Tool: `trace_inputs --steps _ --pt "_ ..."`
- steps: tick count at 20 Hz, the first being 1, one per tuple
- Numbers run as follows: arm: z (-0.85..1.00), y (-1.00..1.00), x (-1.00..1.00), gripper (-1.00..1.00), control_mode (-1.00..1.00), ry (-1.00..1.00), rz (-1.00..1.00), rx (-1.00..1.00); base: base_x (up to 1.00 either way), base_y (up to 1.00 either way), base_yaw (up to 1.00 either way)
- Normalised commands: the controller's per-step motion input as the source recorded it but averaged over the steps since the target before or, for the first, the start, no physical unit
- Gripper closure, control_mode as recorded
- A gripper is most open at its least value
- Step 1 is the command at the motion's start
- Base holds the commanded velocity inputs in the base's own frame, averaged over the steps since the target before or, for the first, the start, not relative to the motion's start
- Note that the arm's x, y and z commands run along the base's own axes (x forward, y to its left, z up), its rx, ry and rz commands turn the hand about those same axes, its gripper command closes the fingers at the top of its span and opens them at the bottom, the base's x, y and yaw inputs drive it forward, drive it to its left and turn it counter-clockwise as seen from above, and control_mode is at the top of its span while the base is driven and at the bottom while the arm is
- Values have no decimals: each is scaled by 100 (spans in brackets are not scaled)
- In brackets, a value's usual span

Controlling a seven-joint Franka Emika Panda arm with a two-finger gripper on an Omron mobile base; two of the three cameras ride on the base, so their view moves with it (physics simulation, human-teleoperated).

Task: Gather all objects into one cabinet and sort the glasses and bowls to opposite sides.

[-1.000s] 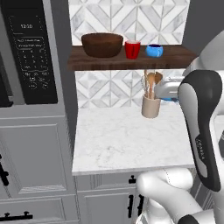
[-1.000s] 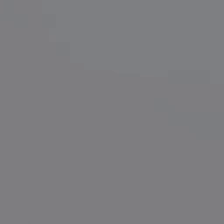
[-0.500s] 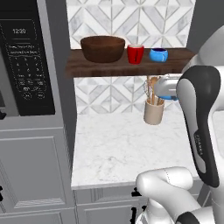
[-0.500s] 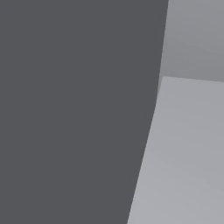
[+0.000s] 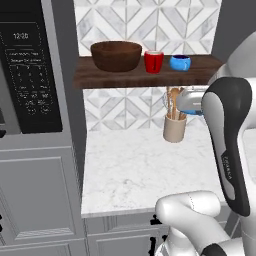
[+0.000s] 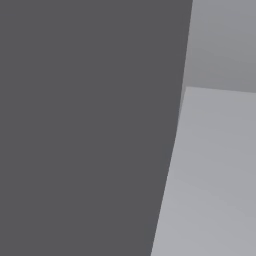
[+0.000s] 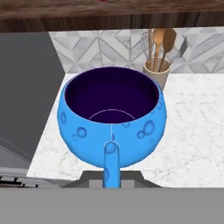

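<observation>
one blue mug (image 7: 112, 116) in shut fingers (image 7: 111, 175)

Robot arm (image 5: 227, 145): glossy white casing in rounded, tubular segments. A broad black band runs lengthwise down the upright link, widening at the upper joint; small pale lettering on it, illegible. The lower link (image 5: 192, 215) is a smooth white curved elbow, with dark joint sections showing at its lower end.
</observation>
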Motion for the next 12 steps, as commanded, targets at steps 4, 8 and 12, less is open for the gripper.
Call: trace_inputs --steps 4,8,12 --pt "0 0 0 100 100 0 0 0 30 0 -2" --pt "0 0 0 100 100 0 0 0 -6 -7 -1" --pt "36 -65 -34 100 -100 -23 -5 -2 0 0 0"
